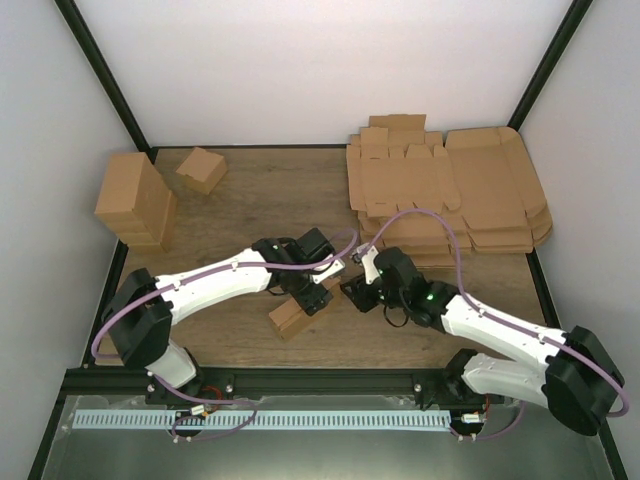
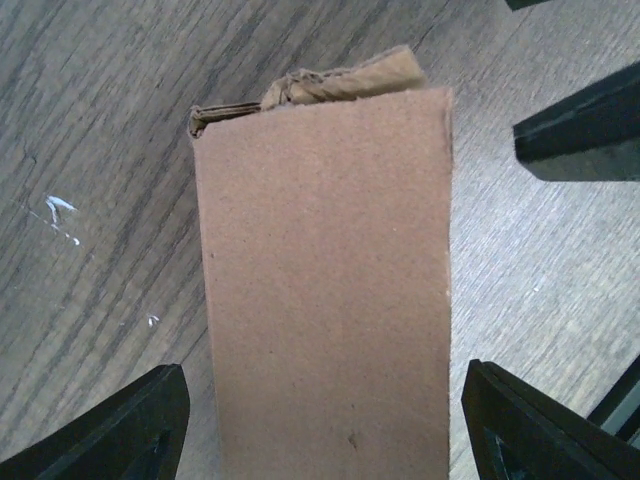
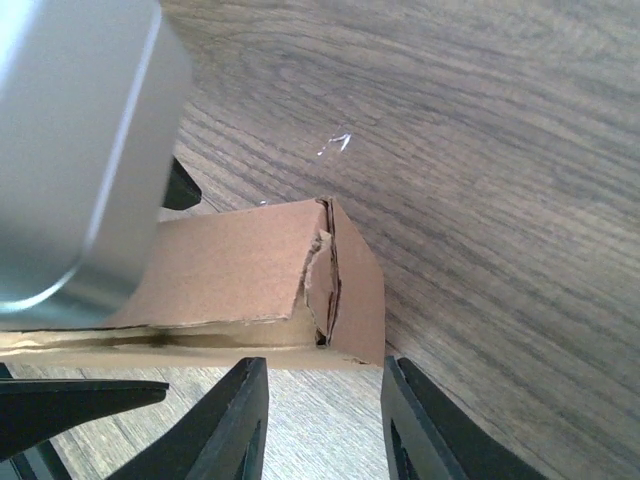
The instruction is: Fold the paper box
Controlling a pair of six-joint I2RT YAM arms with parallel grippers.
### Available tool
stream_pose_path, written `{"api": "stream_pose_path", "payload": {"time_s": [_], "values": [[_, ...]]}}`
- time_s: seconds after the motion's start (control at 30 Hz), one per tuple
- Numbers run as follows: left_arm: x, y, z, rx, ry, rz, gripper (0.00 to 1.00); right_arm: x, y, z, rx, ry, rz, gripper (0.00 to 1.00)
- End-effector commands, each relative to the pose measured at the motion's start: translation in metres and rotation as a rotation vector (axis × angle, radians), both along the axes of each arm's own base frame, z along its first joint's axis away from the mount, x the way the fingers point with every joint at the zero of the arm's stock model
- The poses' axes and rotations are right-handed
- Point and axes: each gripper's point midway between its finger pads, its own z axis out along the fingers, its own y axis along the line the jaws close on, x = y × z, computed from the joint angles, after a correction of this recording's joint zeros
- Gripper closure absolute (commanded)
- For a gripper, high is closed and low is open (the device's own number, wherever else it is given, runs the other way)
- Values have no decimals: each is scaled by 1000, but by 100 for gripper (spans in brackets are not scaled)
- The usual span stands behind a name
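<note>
Paper box, plain brown, lies loose between spread jaws of left hand

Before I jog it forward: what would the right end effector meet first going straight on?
Probably the paper box: its folded end lies just ahead of the right end effector, in line with the gap between its fingers. Depth is unclear.

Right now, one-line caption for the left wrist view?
Left gripper open astride the folded paper box on the wooden table, crumpled flap at its far end.
</note>
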Motion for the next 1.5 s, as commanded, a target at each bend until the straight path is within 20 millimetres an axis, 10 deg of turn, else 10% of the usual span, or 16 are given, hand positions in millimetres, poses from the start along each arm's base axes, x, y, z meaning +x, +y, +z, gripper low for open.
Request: {"api": "stream_pose_path", "payload": {"time_s": [0.0, 0.3, 0.57, 0.8, 1.47], "values": [[1, -10, 34, -91, -30, 12, 21, 3, 7, 33, 69, -18, -20, 63], [-9, -3, 102, -373, 17, 219, 23, 20, 0, 69, 253, 77, -18, 63], [-21, 26, 133, -793, 219, 454, 87, 34, 14, 97, 422, 286, 168, 77], [-38, 33, 121, -980, 382, 510, 96, 37, 38, 91, 500, 498, 335, 99], [-63, 47, 62, -1108, 522, 554, 96, 19, 56, 27, 511, 713, 411, 99]]}}
